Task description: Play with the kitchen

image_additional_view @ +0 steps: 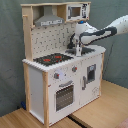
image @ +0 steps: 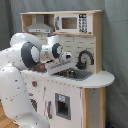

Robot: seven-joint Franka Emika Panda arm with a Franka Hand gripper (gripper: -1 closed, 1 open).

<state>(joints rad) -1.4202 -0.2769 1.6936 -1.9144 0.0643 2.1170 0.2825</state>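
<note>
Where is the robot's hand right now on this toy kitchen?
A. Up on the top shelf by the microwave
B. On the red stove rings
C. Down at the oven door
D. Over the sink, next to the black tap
D: in the second exterior view the gripper hangs over the sink of the kitchen, beside the tap, well clear of the stove.

The kitchen (image_additional_view: 60, 75) stands upright, a tall white and light-wood toy unit. In the second exterior view its black-and-red stovetop (image_additional_view: 52, 59) lies on the counter, with knobs (image_additional_view: 65, 74) and a closed oven door (image_additional_view: 64, 95) below, and a grey hood (image_additional_view: 49, 21) above. The black faucet (image: 84, 57) arches over the sink (image: 74, 74), beside the fingers.
</note>
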